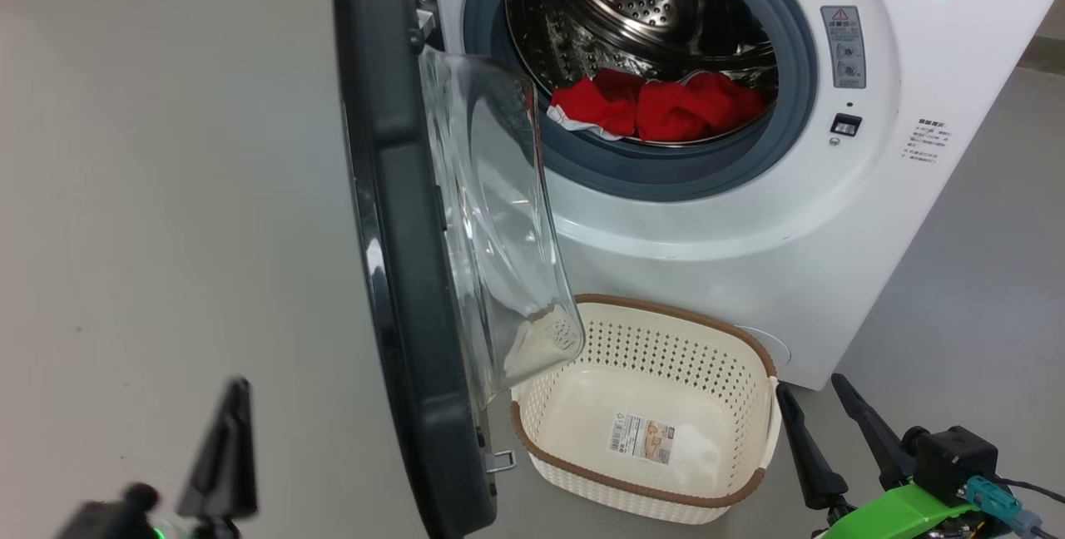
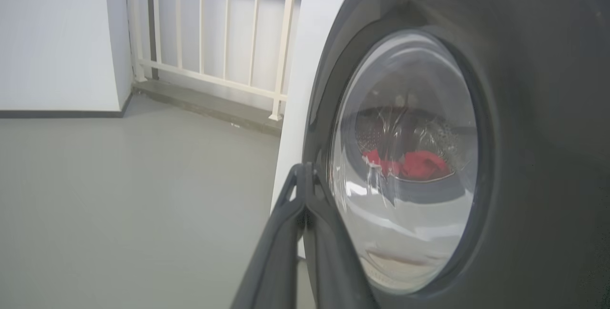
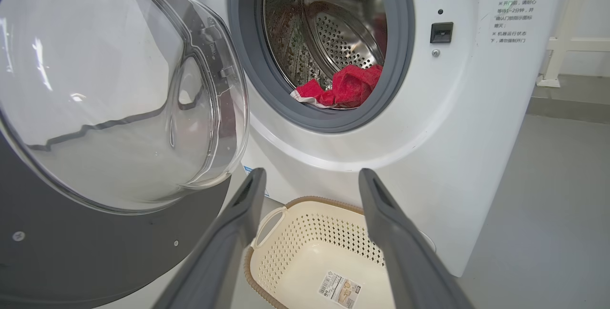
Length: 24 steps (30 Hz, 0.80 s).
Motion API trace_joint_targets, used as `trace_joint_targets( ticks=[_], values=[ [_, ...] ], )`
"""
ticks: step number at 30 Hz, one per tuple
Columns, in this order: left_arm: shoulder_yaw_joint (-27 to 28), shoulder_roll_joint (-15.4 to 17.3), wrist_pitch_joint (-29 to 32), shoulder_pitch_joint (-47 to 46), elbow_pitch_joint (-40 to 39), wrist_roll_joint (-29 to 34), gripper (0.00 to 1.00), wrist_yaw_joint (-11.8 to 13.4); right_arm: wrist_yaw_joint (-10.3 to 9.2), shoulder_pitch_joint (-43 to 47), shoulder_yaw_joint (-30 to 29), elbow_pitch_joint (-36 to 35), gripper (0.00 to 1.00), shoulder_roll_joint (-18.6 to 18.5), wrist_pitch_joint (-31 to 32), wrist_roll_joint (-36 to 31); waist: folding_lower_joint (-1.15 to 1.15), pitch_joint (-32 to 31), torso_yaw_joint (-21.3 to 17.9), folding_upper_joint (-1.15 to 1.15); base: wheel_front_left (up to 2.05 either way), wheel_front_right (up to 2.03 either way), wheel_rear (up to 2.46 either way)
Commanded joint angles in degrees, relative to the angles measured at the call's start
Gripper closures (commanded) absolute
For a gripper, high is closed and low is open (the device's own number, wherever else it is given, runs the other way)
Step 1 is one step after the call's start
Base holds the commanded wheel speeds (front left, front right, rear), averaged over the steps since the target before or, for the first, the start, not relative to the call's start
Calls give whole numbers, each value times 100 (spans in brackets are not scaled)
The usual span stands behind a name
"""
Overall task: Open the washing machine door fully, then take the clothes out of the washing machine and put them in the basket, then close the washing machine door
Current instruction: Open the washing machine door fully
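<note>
Clothes [image 1: 657, 111]: in the washing machine [image 1: 749, 231], ahead of and above your right gripper [image 3: 312, 175], lying crosswise.
Right gripper: spread wide, empty, nearer.
Left gripper [image 2: 305, 170]: closed, empty, outside the door [image 1: 391, 190].

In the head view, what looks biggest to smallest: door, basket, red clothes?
1. washing machine door, though it is nearest the camera
2. basket
3. clothes

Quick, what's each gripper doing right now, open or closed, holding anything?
Left gripper: closed, holding nothing.
Right gripper: open, holding nothing.
</note>
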Motion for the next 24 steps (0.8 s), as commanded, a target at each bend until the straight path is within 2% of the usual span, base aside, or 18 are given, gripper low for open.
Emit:
trace_joint_targets(
  ticks=[1,5,8,12,14,19,24],
  values=[
    [264,62,-69,-295,-283,-33,100,51,28,-24,99,-152,0,-24,-68,-93,0,-13,2,0,0,0,0],
    [442,62,-69,-474,-1242,-205,100,131,28,6,67,-190,0,-6,-68,-115,0,-20,5,0,0,0,0],
    [280,62,-69,-547,-2084,-391,100,204,28,14,49,-219,0,1,-68,-131,0,3,10,0,0,0,0],
    [-367,62,-69,-452,-2846,-421,100,197,28,8,43,-230,0,-6,-68,-132,0,37,-1,0,0,0,0],
    [-1046,62,-69,-270,-3035,-231,100,112,28,-12,34,-239,0,-13,-68,-140,0,69,-17,0,0,0,0],
    [-2141,62,-65,33,-2706,-270,100,41,28,-41,44,-245,0,-23,-68,-162,0,102,-37,0,0,0,0],
    [-2671,62,40,157,-2088,-561,100,28,28,-80,63,-245,0,-22,-68,-185,0,135,-45,0,0,0,0]
  ],
)
